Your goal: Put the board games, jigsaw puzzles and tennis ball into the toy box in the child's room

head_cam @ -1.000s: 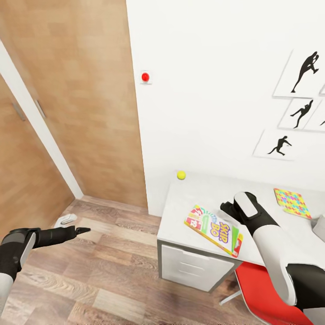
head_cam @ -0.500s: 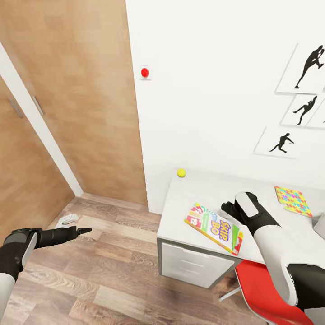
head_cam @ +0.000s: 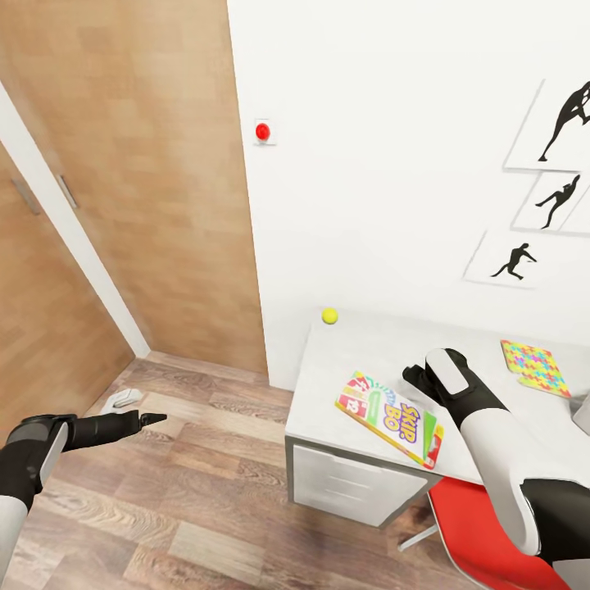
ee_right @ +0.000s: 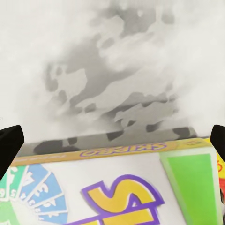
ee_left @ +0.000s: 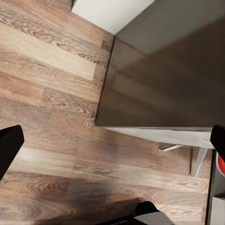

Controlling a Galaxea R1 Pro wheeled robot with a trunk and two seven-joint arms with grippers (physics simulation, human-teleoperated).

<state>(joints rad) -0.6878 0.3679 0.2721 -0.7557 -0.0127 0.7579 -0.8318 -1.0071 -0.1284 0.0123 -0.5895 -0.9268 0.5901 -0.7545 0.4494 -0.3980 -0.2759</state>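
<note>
1. Barely anything has moved since a second ago: the view has slid slightly, while the right gripper (head_cam: 419, 378) stays poised over the board game (head_cam: 391, 417)
2. Its fingers are spread wide, empty; the game lies at the table (head_cam: 344, 369) front edge
3. Step in hand: reaching for the game. Next, lower and straddle an edge
4. Left gripper (head_cam: 152, 419) hangs over the floor, fingers parted

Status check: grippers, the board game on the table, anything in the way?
Right gripper open, empty, over the table just beyond the board game. Left gripper open, out over floor. Game flat near the front edge, nothing blocking it.
</note>
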